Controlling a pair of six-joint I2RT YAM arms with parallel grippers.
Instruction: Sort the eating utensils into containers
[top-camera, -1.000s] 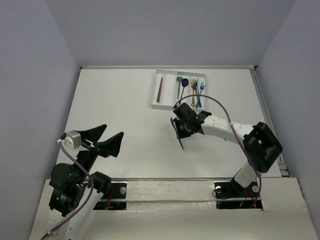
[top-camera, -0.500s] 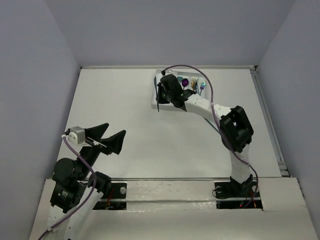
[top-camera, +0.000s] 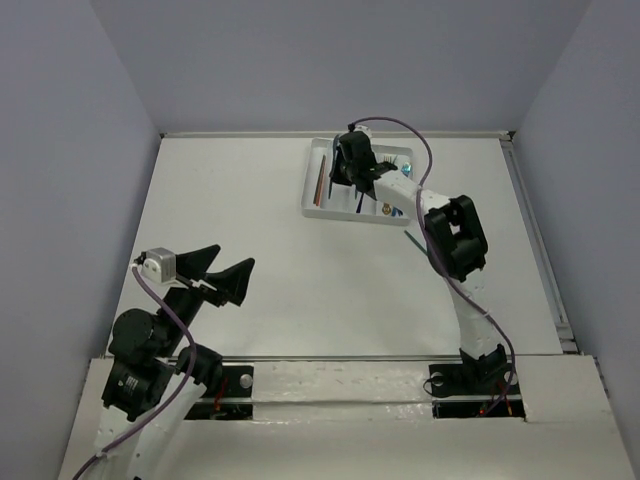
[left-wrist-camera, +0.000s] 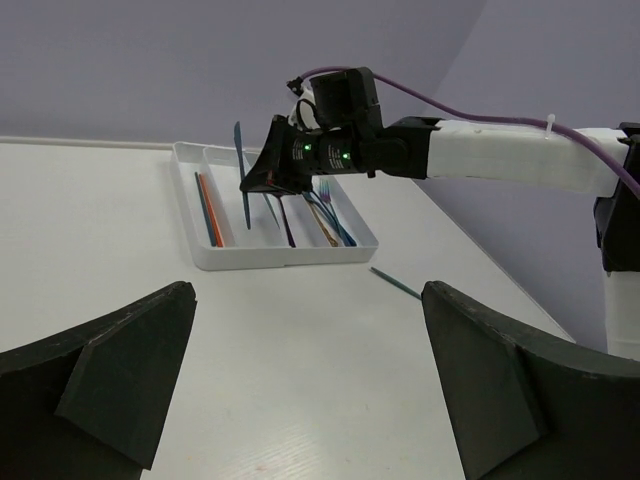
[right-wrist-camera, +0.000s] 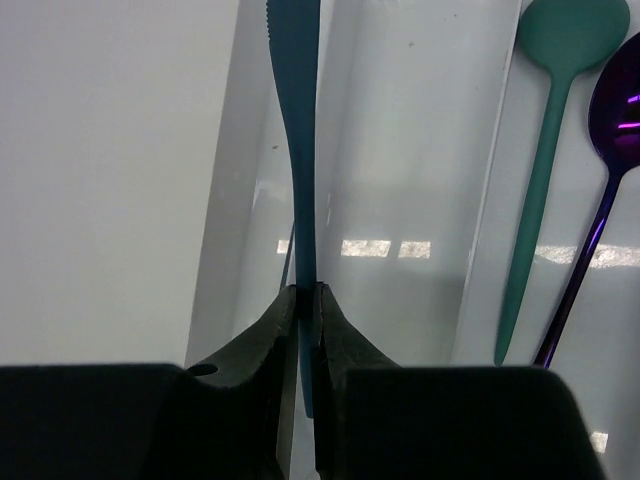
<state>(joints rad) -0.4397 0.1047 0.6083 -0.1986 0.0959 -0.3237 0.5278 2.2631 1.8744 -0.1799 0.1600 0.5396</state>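
Note:
The white tray (top-camera: 310, 192) lies at the back of the table, with long narrow compartments. My right gripper (top-camera: 347, 170) hangs over its left-middle compartment. In the right wrist view it (right-wrist-camera: 307, 292) is shut on a slim teal-blue flat utensil (right-wrist-camera: 300, 150), held lengthwise over a bare compartment (right-wrist-camera: 420, 150). A teal spoon (right-wrist-camera: 545, 150) and a purple spoon (right-wrist-camera: 610, 130) lie one compartment over. Red-orange chopsticks (left-wrist-camera: 208, 210) fill the leftmost compartment and forks (left-wrist-camera: 335, 215) the right one. A teal chopstick (top-camera: 415, 240) lies on the table by the tray. My left gripper (top-camera: 222, 278) is open and empty, near its base.
The right arm's white link and purple cable (left-wrist-camera: 500, 160) stretch over the right half of the table. Grey walls close in the table on three sides. The teal chopstick (left-wrist-camera: 395, 283) lies just off the tray's near right corner.
My right arm has swung from the middle of the table up to the tray, carrying the teal-blue utensil. My left arm has shifted only slightly.

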